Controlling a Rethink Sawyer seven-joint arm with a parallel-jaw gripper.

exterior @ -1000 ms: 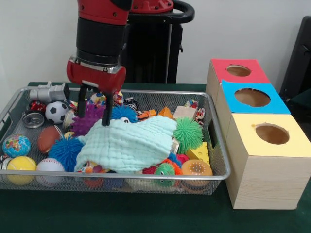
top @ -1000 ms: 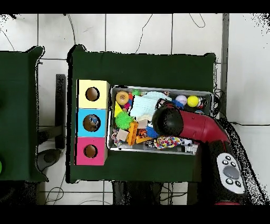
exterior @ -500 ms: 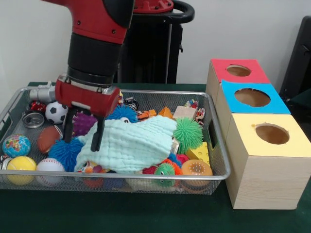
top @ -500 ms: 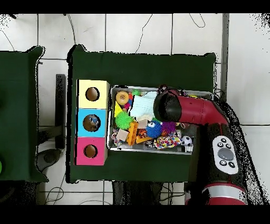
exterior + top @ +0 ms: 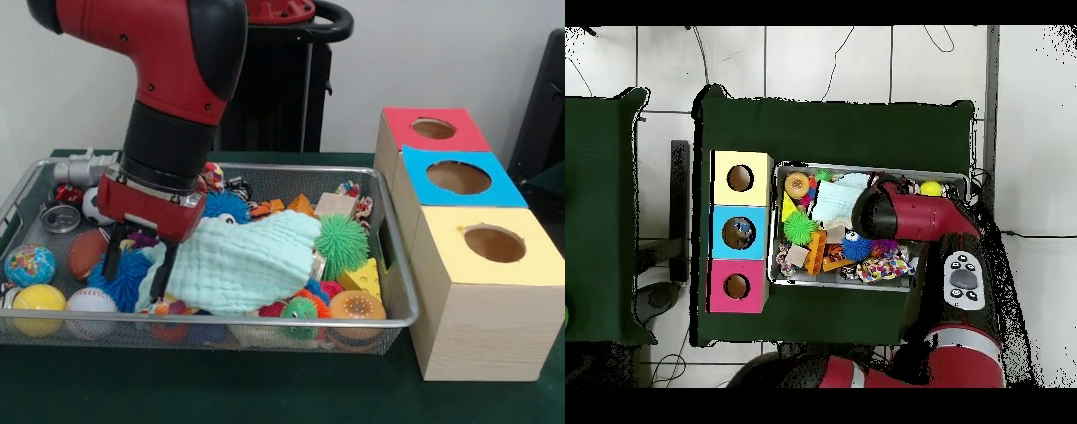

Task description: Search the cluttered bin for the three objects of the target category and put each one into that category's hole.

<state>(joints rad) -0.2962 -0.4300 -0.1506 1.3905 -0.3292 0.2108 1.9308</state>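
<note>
My gripper point(image 5: 137, 268) is open and low in the left part of the wire bin point(image 5: 395, 265). Its two black fingers point(image 5: 113, 261) stand either side of a blue spiky ball point(image 5: 131, 276), at the left edge of a mint cloth point(image 5: 243, 261). A second blue spiky ball point(image 5: 226, 205) lies behind the cloth and a green spiky ball point(image 5: 342, 242) to its right. In the overhead view the red wrist point(image 5: 877, 212) hides the fingers and sits beside the cloth point(image 5: 833, 198). Red point(image 5: 433, 131), blue point(image 5: 459, 178) and yellow point(image 5: 493, 246) boxes with holes stand right of the bin.
Around the gripper lie a brown football point(image 5: 86, 251), a globe ball point(image 5: 29, 264), a yellow ball point(image 5: 35, 300), a baseball point(image 5: 88, 304) and a soccer ball point(image 5: 92, 206). A toy burger point(image 5: 356, 306) and a cheese wedge point(image 5: 364, 279) sit at the front right.
The gripper has come forward and down from over the purple spiky ball to the blue spiky ball at the cloth's left edge. The purple ball is now mostly hidden behind the wrist.
</note>
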